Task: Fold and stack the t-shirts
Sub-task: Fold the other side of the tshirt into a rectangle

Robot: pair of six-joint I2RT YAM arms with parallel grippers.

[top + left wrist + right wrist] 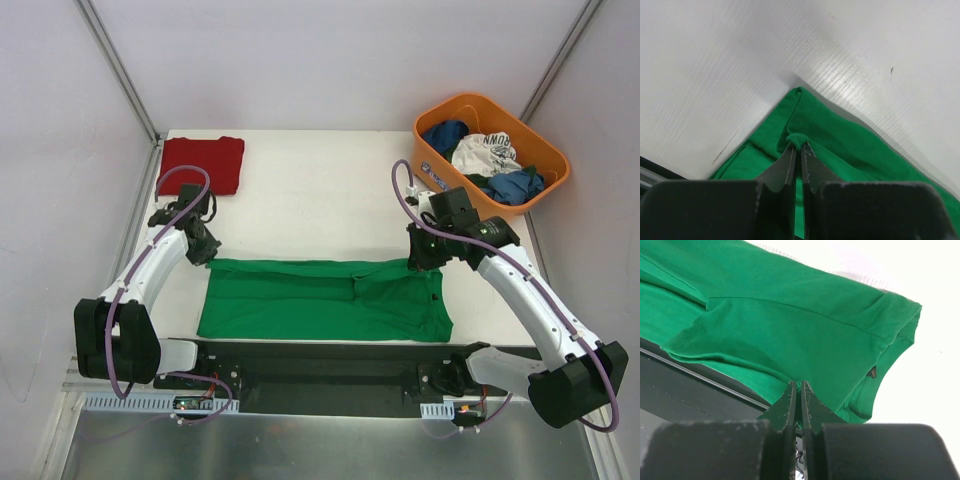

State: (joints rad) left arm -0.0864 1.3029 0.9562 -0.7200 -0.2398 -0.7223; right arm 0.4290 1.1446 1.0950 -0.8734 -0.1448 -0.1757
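Both hands pinch the green t-shirt (325, 300) on the desk (320, 205)

Top view: the green t-shirt lies spread wide along the near edge of the desk; the left hand (205, 250) sits at its far left corner and the right hand (420, 258) at its far right corner; the dark red t-shirt (202, 163) lies folded at the far left corner of the desk, well apart from the green one; an orange basket (437, 112) of blue and white garments stands far right. Left wrist view: the fingers (786, 167) are pressed together on a small bunch of green cloth just inside the shirt's corner. Right wrist view: the fingers (787, 402) are pressed together on the shirt's hem, beside a small dark label (873, 372)
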